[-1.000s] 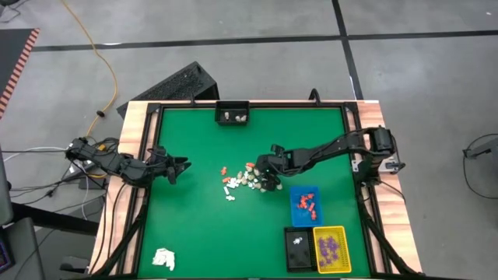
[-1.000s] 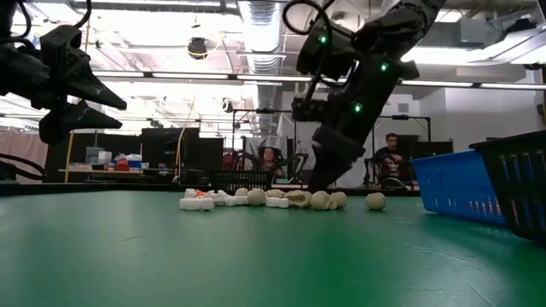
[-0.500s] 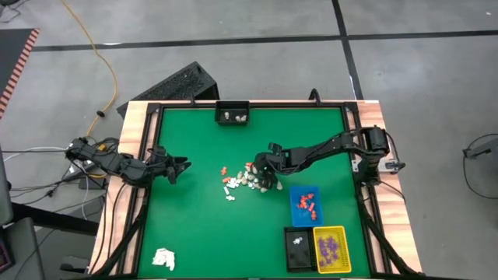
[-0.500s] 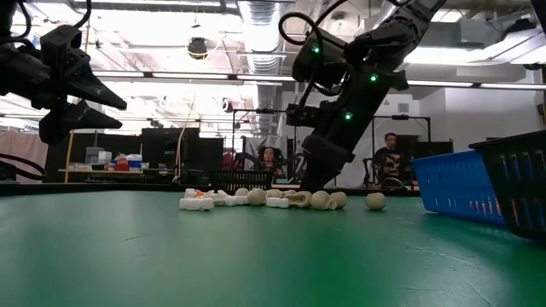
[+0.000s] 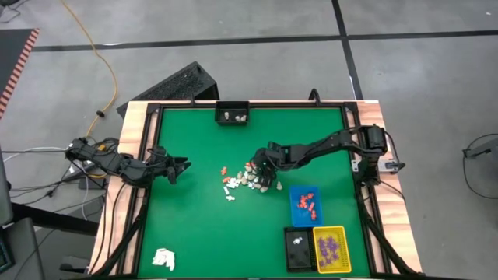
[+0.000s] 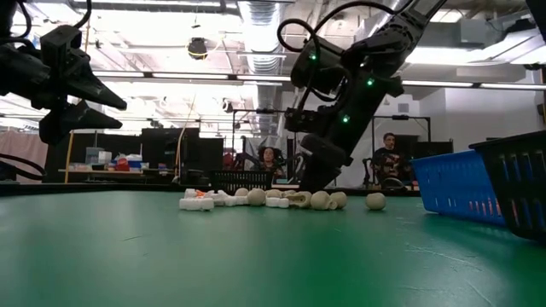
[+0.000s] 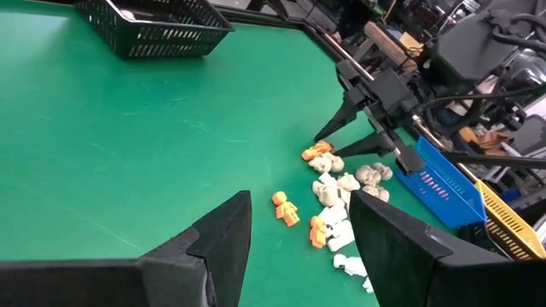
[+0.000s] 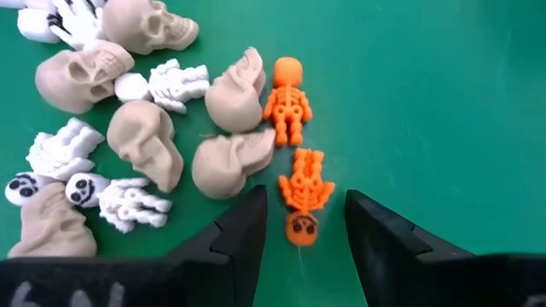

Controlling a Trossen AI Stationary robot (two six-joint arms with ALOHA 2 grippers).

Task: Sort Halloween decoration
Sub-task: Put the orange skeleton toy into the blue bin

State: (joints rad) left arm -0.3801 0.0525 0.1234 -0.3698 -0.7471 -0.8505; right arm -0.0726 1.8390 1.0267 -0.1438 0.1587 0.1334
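The Halloween decoration lies as a loose pile (image 5: 237, 183) on the green mat: cream skulls, white skeletons and ghosts, orange skeletons. My right gripper (image 5: 258, 174) stands open, slanting down over the pile's right end. In its wrist view an orange skeleton (image 8: 307, 175) lies flat between the two open fingers (image 8: 247, 226), head toward the wrist, with mat showing on both sides of it. A second orange skeleton (image 8: 287, 101) lies just beyond. My left gripper (image 5: 180, 166) hangs open above the mat's left side, clear of everything.
A blue tray (image 5: 305, 204) with orange pieces stands right of the pile. A black tray (image 5: 297, 247) and a yellow tray (image 5: 331, 249) with purple pieces stand at the near right. A black basket (image 5: 232, 113) sits at the far edge. A white wad (image 5: 163, 258) lies near left.
My right gripper has moved toward the table's left and down, closing on the pile's right end, and has stayed open. The pieces have kept their places.
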